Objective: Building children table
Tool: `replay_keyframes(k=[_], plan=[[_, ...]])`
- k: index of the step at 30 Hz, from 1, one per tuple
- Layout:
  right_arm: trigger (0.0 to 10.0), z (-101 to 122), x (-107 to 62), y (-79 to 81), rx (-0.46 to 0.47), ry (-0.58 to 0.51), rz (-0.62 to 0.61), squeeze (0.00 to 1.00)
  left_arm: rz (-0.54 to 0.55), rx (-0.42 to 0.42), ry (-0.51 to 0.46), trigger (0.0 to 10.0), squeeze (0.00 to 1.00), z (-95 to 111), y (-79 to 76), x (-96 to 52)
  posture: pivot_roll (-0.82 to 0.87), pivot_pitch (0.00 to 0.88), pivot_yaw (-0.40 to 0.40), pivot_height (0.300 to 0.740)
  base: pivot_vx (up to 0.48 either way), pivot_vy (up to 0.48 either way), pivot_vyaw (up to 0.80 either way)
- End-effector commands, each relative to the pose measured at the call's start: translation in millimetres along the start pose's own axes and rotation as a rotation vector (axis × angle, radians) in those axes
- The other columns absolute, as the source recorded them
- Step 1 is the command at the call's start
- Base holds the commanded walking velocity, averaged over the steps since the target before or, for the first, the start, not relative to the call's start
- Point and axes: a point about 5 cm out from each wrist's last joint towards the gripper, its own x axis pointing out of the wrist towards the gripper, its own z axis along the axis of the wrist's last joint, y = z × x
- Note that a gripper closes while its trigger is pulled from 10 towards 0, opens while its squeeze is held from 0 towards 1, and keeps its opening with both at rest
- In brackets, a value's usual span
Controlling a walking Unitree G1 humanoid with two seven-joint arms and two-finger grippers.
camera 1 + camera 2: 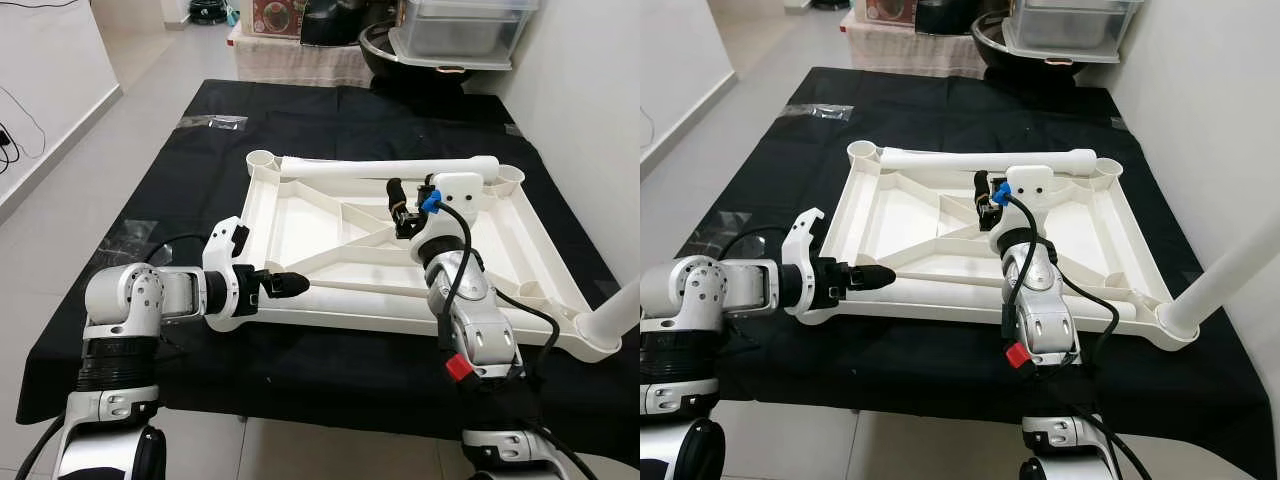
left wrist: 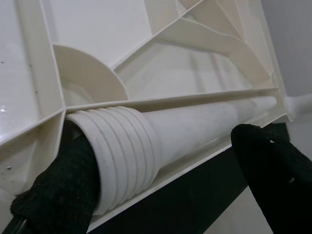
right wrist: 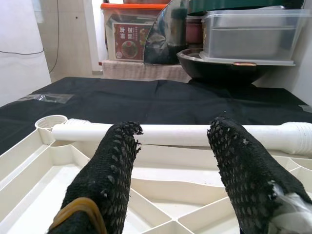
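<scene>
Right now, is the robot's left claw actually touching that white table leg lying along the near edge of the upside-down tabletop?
Touching. In the left wrist view, one black finger presses against the table leg at its ribbed end.

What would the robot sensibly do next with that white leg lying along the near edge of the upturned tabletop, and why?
Probably close the left claw on the threaded end of the near leg and lift it. The open fingers already sit either side of the threads, and the leg lies flat inside the tabletop, not screwed into a corner socket. The right claw hangs open above the tabletop, facing the far leg.
</scene>
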Motion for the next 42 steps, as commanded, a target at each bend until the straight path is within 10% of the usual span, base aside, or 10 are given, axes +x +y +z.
replay_keyframes(k=[1,28,29,42], plan=[[10.0,2,-0.2,-2.3,0.001,0.003,-0.008,0.0,-0.019,-0.015,-0.005,10.0,0.0,2,-1.6,0.9,0.1,0.103,-0.058,0.74,0.0,0.0,0.0],[10.0,10,3.7,-3.8,0.004,-0.026,-0.018,0.0,-0.266,-0.116,0.079,10.0,0.0,-14,-26.0,-7.9,0.11,0.107,-0.056,0.74,0.0,0.0,0.0],[10.0,10,3.6,-4.1,0.003,-0.027,-0.019,0.0,-0.263,-0.116,0.082,0.5,0.0,-15,-25.5,-8.0,0.11,0.107,-0.056,0.74,0.0,0.0,0.0],[10.0,10,4.3,-4.3,0.003,-0.029,-0.02,0.0,-0.216,-0.115,0.102,0.0,0.0,-20,-20.4,-9.6,0.11,0.097,-0.057,0.74,0.0,0.0,0.0]])
